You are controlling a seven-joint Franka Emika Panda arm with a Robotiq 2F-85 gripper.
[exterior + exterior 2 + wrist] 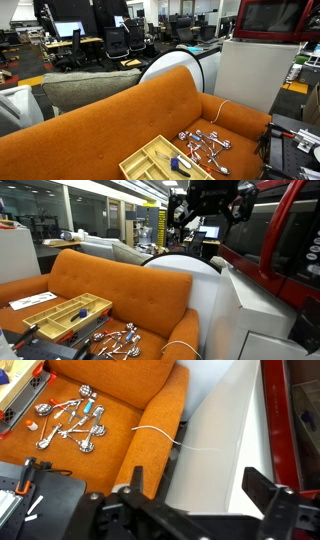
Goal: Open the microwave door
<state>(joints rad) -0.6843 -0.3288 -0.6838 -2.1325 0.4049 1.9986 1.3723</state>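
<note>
Hovering gripper [198, 498]: fingers [262, 495] spread wide, empty, high beside microwave [285, 37], red, atop white cabinet [250, 75] next to orange sofa [120, 120]. Untouched: microwave door [272, 16]. Recommended: hook one finger behind door's free edge, pull along hinge arc, slowly.

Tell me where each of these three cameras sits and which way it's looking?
Exterior view: in front of the orange sofa, facing its backrest and the office behind; microwave on the white cabinet, top right; no robot part clearly shows.
Exterior view: in front of the sofa, looking across its seat at the backrest, cabinet close on the right; gripper hangs at top, by the microwave.
Wrist view: on the arm, looking down past the open gripper at sofa and cabinet.
Shared: sofa and cutlery in all three.
</note>
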